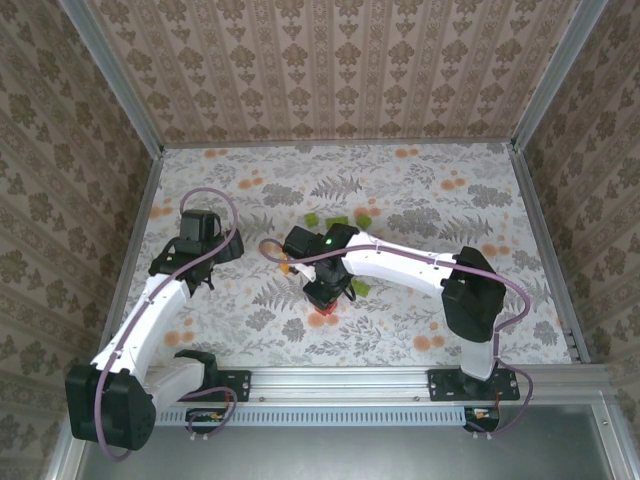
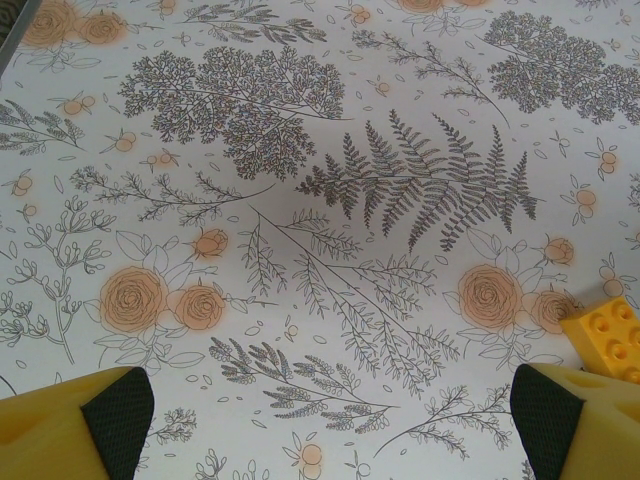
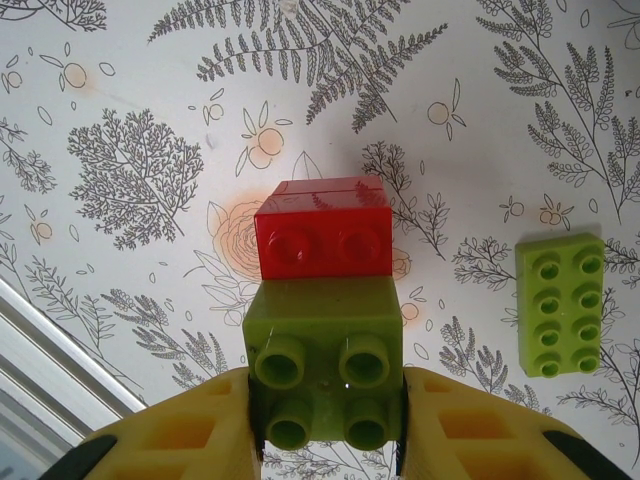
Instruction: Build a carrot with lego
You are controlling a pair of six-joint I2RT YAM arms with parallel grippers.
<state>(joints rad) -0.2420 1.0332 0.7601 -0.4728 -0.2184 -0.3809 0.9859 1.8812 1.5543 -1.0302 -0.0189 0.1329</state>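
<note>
My right gripper is shut on a green square brick, its studs facing the camera. A red brick sits just beyond it, edge to edge; whether they are joined I cannot tell. From above, the right gripper hovers over the red brick at the table's middle. A green oblong brick lies to the right. My left gripper is open over bare cloth, an orange-yellow brick beside its right finger. No assembled carrot shows.
Several loose green bricks lie behind the right arm, one more beside it. An orange brick peeks out left of the right wrist. The flowered cloth is walled on three sides; a metal rail runs along the front.
</note>
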